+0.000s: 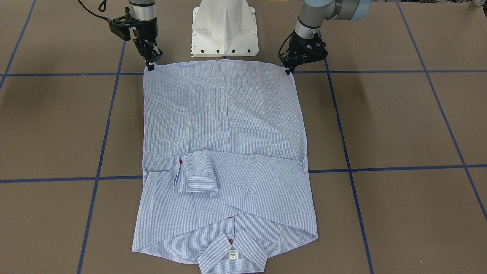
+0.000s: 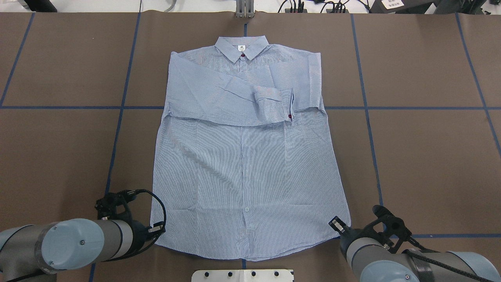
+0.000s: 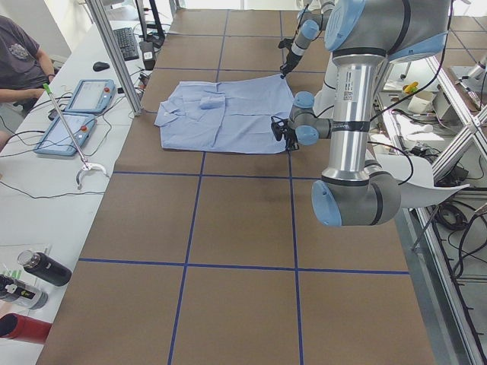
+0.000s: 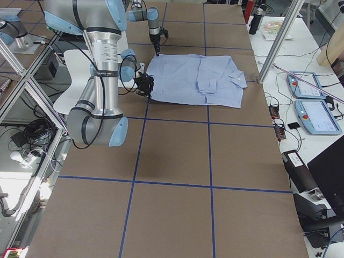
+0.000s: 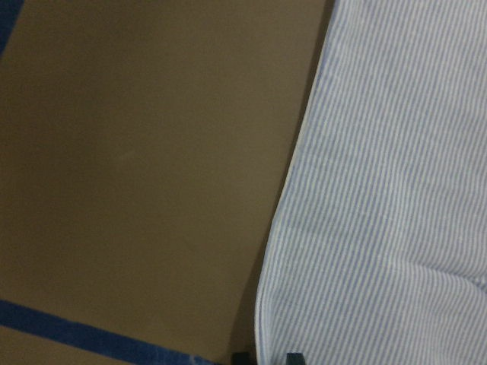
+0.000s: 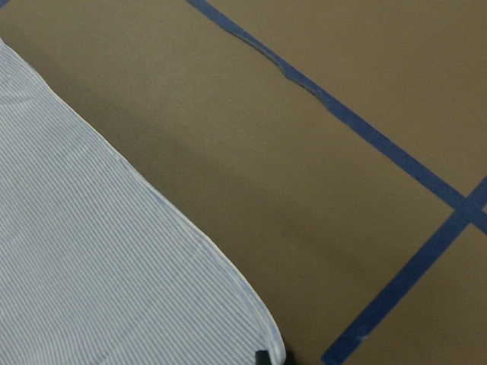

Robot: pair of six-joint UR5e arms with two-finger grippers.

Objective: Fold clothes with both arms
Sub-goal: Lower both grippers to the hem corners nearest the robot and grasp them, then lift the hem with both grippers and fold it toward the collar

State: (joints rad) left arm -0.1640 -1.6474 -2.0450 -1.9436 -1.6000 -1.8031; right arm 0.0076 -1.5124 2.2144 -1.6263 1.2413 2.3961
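The striped shirt (image 1: 228,125) (image 2: 246,164) lies flat and face up, collar (image 2: 242,47) on the far side from the robot, both sleeves folded across the chest. My left gripper (image 1: 290,70) (image 2: 158,231) is down at the near hem corner on the robot's left, and its fingertips (image 5: 295,356) stand close together on either side of the hem edge. At the opposite hem corner, my right gripper (image 1: 150,67) (image 2: 337,226) pinches the cloth in the same way; its wrist view shows a dark tip at the rounded corner of the shirt (image 6: 91,266). The cloth still rests on the table.
The white pedestal base (image 1: 224,30) stands just behind the hem between the arms. Blue tape lines (image 2: 117,117) grid the brown table. A person (image 3: 19,61) sits at a side bench with tablets (image 3: 80,95) and bottles (image 3: 42,266).
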